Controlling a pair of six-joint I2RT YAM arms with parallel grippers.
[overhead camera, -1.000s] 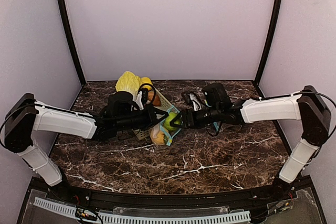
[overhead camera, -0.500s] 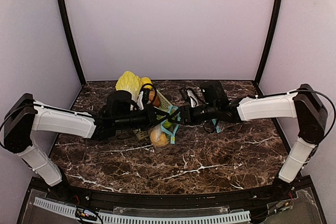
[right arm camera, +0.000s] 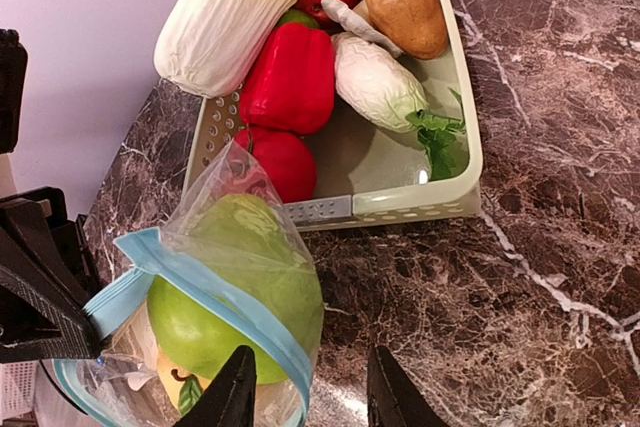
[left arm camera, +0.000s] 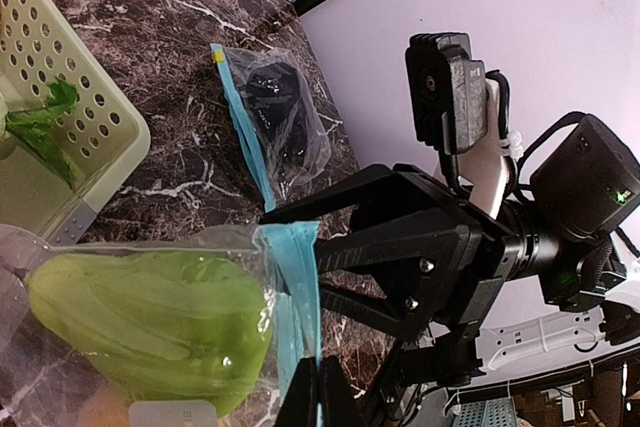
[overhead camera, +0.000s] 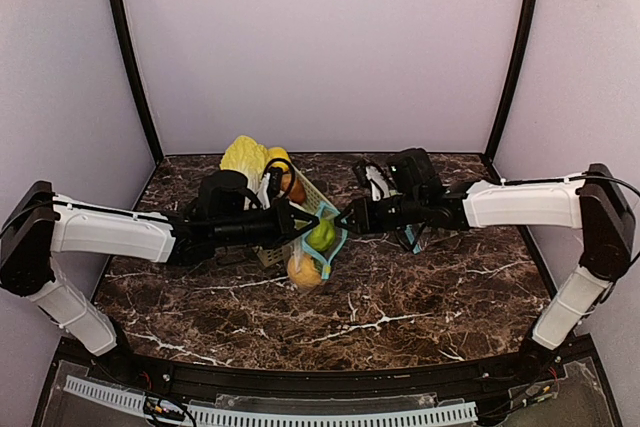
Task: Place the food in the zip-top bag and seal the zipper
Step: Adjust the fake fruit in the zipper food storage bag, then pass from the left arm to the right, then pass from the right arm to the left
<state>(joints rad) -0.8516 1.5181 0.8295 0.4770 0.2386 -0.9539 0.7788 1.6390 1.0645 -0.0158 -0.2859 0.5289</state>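
A clear zip-top bag (overhead camera: 316, 247) with a blue zipper hangs just above the table, in front of the basket. Inside it are a round green fruit (overhead camera: 321, 235) (left arm camera: 150, 322) (right arm camera: 230, 287) and, below that, an orange-yellow peach (overhead camera: 304, 270) (right arm camera: 170, 379). My left gripper (overhead camera: 298, 224) (left arm camera: 318, 392) is shut on the blue zipper strip (left arm camera: 295, 287) at the bag's left end. My right gripper (overhead camera: 347, 219) (right arm camera: 312, 399) is at the bag's right end, its jaws apart, with the zipper edge (right arm camera: 290, 357) lying between them, close to the left finger (right arm camera: 235, 397).
A pale perforated basket (right arm camera: 465, 182) (overhead camera: 312, 192) behind the bag holds a cabbage (right arm camera: 240, 7), red peppers (right arm camera: 290, 77), a brown potato-like piece (right arm camera: 405, 2) and a white vegetable (right arm camera: 375, 77). A second clear bag (left arm camera: 280, 122) holding a dark piece lies on the marble beyond.
The right gripper's jaws have narrowed around the bag's zipper edge. The bag has swung slightly, so the peach hangs lower. The left gripper keeps its hold on the zipper.
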